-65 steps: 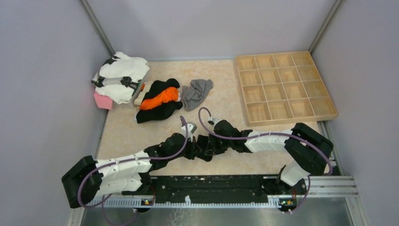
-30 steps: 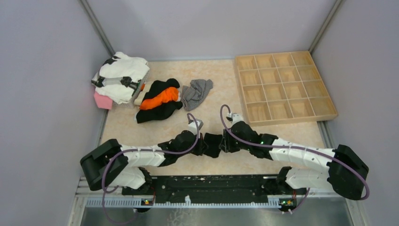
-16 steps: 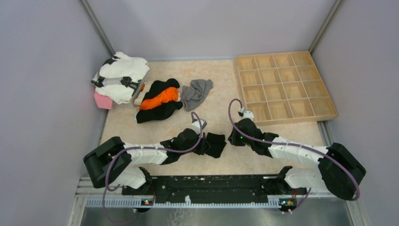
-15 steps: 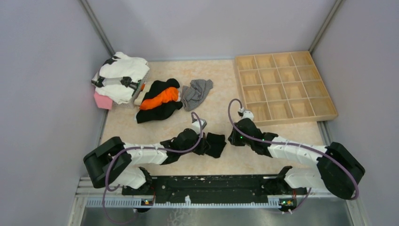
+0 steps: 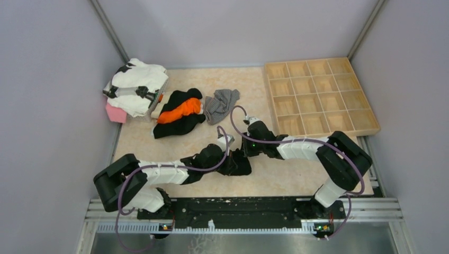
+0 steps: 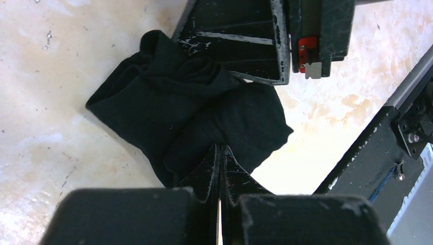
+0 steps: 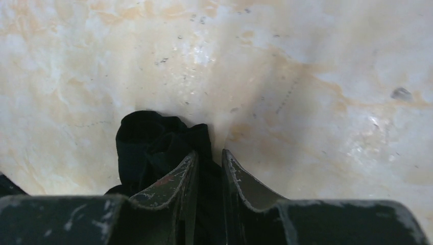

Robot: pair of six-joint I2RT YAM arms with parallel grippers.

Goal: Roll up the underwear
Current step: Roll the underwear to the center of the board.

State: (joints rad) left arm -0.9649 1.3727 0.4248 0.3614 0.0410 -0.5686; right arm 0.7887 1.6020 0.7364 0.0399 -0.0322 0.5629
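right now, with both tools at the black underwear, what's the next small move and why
Probably close the right tool on the bunched edge of the black underwear and turn it over toward the left tool. The cloth lies crumpled, not rolled; the right jaws stand narrowly apart at that edge, and the shut left tool rests on the opposite edge.

The right pincer (image 7: 209, 153) is reaching in from the bottom edge, its two scuffed dark fingers (image 7: 178, 176) standing close together with only a narrow gap between them. The black underwear (image 7: 140, 140) is lying bunched on the marbled beige desk (image 7: 316, 76). A fold is sitting in that gap, and most of the cloth is spilling left of the fingers.
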